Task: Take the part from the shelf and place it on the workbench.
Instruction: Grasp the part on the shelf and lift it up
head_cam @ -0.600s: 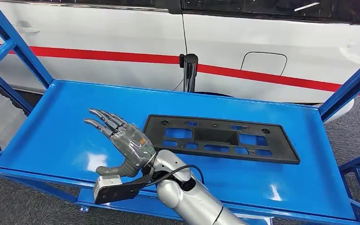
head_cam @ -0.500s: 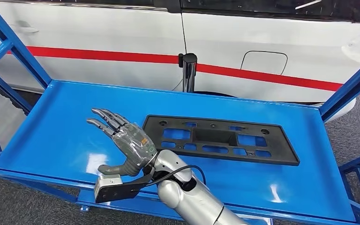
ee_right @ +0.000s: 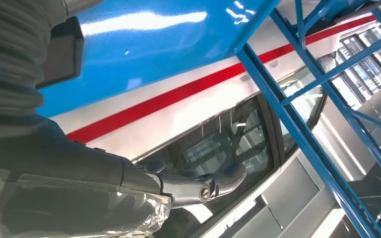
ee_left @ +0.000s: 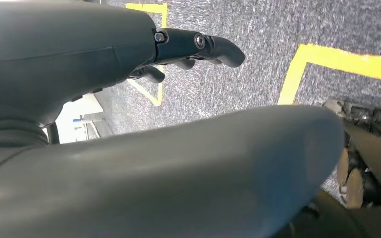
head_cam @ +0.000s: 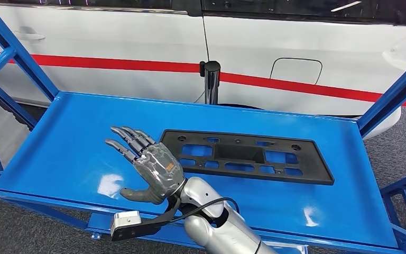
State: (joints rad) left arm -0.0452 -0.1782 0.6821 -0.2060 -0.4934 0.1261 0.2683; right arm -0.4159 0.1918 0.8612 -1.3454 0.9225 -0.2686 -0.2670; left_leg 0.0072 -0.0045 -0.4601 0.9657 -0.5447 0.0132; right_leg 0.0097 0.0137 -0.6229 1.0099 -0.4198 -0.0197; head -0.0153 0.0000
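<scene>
The part [head_cam: 246, 156], a flat black rectangular plate with cut-out windows and small holes, lies flat on the blue shelf [head_cam: 58, 143], a little right of the shelf's middle and with its long side running across the head view. Nothing holds it, so by my reading the task is at its start: the pick-up is not yet made, and the carry and the placing on the workbench are all left to do. No workbench can be seen in these pictures.

Going from left to right in the head view: the shelf's blue frame posts rise at the left edge, with grey floor below. Next comes the right hand [head_cam: 149, 165], which hovers over the shelf just beside the part's left end, palm turned down and to the side, fingers [head_cam: 129, 138] stretched out and spread, the thumb out towards the shelf's front edge. It holds nothing and does not touch the part. Then the part itself, and beyond it bare shelf up to the right frame posts. Behind the shelf stands a white vehicle [head_cam: 296, 47] behind a red barrier belt.

The left hand [ee_left: 193, 47] hangs over grey floor with yellow lines; its dark fingers are stretched out and nothing is in them.

I judge that the next move calls for the right hand to get under or around the part's near left edge.
</scene>
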